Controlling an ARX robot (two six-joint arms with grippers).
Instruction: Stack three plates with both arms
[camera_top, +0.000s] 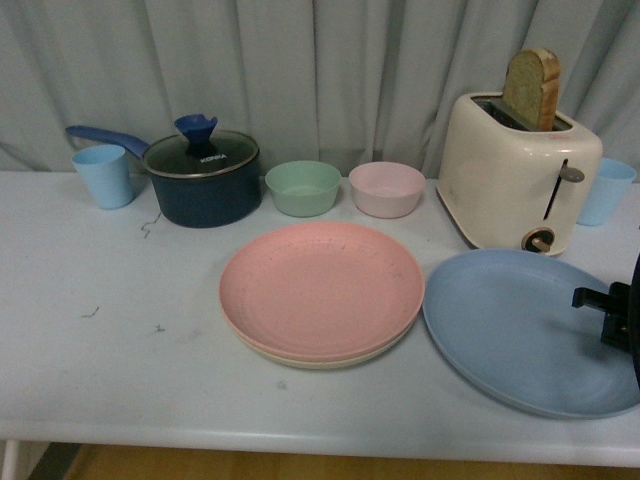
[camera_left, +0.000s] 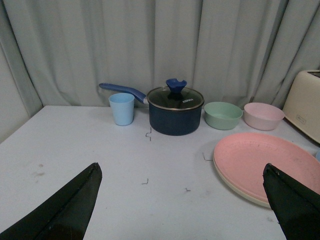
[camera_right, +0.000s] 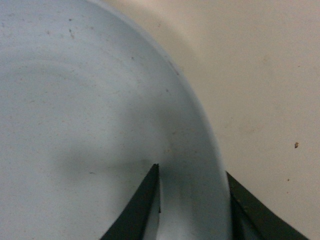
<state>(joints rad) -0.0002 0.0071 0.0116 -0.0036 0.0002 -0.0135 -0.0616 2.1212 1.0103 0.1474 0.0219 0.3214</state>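
The white table (camera_top: 120, 380) carries everything. The cream toaster (camera_top: 520, 175) stands at its back right, with a slice of bread (camera_top: 532, 88) upright in one slot. The light blue plate (camera_top: 520, 330) lies face up just in front of the toaster; being round, it has no long axis to point anywhere. The pink plate (camera_top: 320, 288) lies face up on the beige plate (camera_top: 300, 362). This pair sits in front of the toaster and to its left, its rim just beside the blue plate's. The dark blue lidded pot (camera_top: 203, 185) is well left of the toaster, its handle pointing away from it. A green bowl (camera_top: 303, 187) and a pink bowl (camera_top: 387, 188) stand between pot and toaster. One pale blue cup (camera_top: 103, 175) stands just left of the pot, and another (camera_top: 605, 190) just right of the toaster.

The right gripper (camera_right: 192, 205) is at the blue plate's right edge, in front of the toaster. Its jaws are parted with the rim between them, and no firm grip shows. The left gripper (camera_left: 181, 169) points level towards the things on the table, jaws spread wide and holding nothing.
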